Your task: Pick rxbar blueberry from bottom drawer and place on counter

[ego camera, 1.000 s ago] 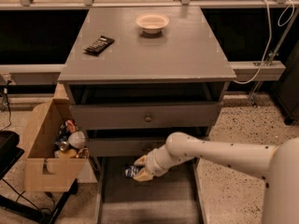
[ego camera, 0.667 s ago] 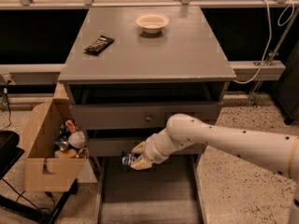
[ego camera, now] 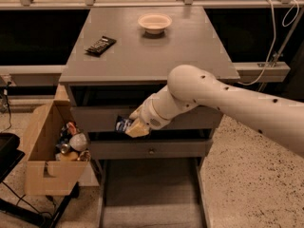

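Note:
My gripper (ego camera: pixel 133 127) is shut on the rxbar blueberry (ego camera: pixel 123 124), a small dark blue packet with pale lettering. It holds the packet in the air in front of the upper drawer's face, below the counter's front edge. The bottom drawer (ego camera: pixel 147 194) stands pulled out below, its flat grey floor bare. The counter (ego camera: pixel 156 51) is the broad grey top above and behind the gripper. My white arm reaches in from the right.
A white bowl (ego camera: pixel 154 22) sits at the counter's back middle. A longer black bar (ego camera: pixel 100 45) lies at its left. A cardboard box (ego camera: pixel 50 158) of cans and bottles stands left of the cabinet. A white cable (ego camera: pixel 275 37) hangs at right.
The gripper has risen with the packet from just above the bottom drawer to the height of the upper drawer face, moving slightly left.

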Controlling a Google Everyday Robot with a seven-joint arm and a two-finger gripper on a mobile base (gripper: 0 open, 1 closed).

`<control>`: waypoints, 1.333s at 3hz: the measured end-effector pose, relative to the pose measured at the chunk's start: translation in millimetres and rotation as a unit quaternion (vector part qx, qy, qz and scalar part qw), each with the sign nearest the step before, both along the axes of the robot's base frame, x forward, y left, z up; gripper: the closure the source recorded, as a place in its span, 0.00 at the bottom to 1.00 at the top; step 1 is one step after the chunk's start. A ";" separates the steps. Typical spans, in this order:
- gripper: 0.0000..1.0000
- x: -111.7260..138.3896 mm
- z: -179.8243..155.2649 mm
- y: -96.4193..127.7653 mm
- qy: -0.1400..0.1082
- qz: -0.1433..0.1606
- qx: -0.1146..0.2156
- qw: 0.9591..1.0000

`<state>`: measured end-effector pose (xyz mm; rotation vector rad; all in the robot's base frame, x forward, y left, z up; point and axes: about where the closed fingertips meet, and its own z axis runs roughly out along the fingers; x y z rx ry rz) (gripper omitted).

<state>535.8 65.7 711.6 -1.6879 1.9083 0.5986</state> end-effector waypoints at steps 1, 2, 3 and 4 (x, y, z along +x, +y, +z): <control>1.00 26.5 53.6 7.4 -0.058 -0.067 0.039 0.995; 1.00 27.8 59.0 5.5 -0.061 -0.070 0.038 0.995; 1.00 34.4 86.4 -4.5 -0.077 -0.089 0.031 0.993; 1.00 49.4 140.2 -22.1 -0.097 -0.109 0.013 0.989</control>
